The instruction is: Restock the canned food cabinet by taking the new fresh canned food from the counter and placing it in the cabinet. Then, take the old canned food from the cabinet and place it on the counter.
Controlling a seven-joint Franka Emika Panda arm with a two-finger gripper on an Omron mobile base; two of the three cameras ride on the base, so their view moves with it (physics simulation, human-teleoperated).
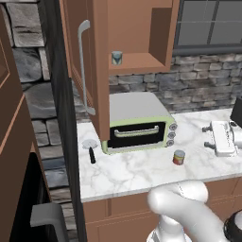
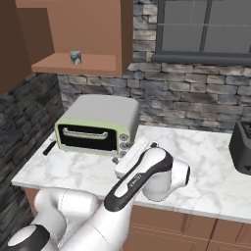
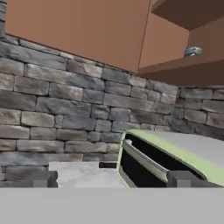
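Note:
The new fresh canned food is a teal-grey tin standing on the inner shelf of the open cabinet, also seen as the teal-grey tin. The old canned food, red and yellow, stands on the marble counter in front of the toaster oven's right end. My gripper hangs over the counter to the right of that tin, apart from it, and points left. In the hand view the gripper is open, its fingertips wide apart with nothing between them.
A green toaster oven sits under the cabinet. The open cabinet door with its grey bar handle juts out at the left. A black-handled utensil lies left of the oven. A black appliance stands at the counter's right.

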